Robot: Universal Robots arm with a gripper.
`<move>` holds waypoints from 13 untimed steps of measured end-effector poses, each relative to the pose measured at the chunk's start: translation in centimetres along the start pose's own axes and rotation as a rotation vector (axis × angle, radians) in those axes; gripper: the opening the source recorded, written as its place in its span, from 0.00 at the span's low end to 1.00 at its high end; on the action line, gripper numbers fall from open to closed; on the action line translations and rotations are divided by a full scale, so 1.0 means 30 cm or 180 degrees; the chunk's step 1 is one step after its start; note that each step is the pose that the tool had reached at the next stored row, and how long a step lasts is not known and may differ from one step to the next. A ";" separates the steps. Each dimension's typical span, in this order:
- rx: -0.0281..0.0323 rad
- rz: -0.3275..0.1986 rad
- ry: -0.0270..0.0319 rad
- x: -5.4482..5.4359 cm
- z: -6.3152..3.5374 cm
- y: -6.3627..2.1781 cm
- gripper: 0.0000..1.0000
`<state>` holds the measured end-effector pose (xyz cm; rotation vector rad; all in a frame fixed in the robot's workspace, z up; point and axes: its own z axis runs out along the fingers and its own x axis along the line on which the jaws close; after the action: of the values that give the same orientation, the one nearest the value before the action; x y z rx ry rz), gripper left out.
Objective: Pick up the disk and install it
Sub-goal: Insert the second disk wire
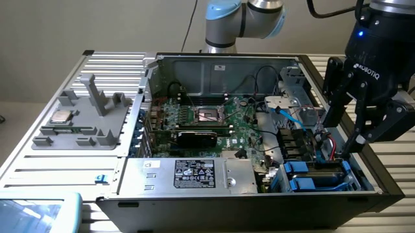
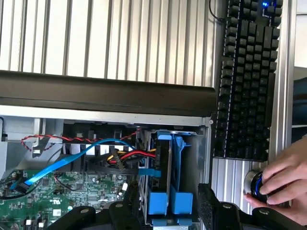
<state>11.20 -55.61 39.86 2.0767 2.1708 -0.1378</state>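
The grey-metal disk in its blue plastic bracket [image 2: 165,172] sits slotted upright in the open black computer case's [image 1: 363,194] corner bay; my black gripper [image 1: 353,127] hovers above, fingers apart (empty), disk's label hidden.

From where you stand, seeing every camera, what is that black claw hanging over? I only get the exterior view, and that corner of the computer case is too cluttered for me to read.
Observer: In the wrist view the black gripper is over the drive bay, and the grey-metal disk in its blue plastic bracket stands on edge inside that bay.
Operator: Are there wires close to it?
Observer: Yes. A red and black cable bundle runs up to the side of the bay, right next to the disk.
Operator: Anything outside the case I can't see?
Observer: A person's hand rests on a round knob beside a black keyboard.
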 end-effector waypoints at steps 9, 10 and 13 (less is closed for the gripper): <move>0.0000 0.0000 0.0000 0.000 0.000 0.000 0.60; 0.0000 0.0000 0.0000 0.000 0.000 0.000 0.60; 0.0000 0.0000 0.0000 0.000 0.000 0.000 0.60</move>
<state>11.20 -55.61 39.86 2.0766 2.1708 -0.1378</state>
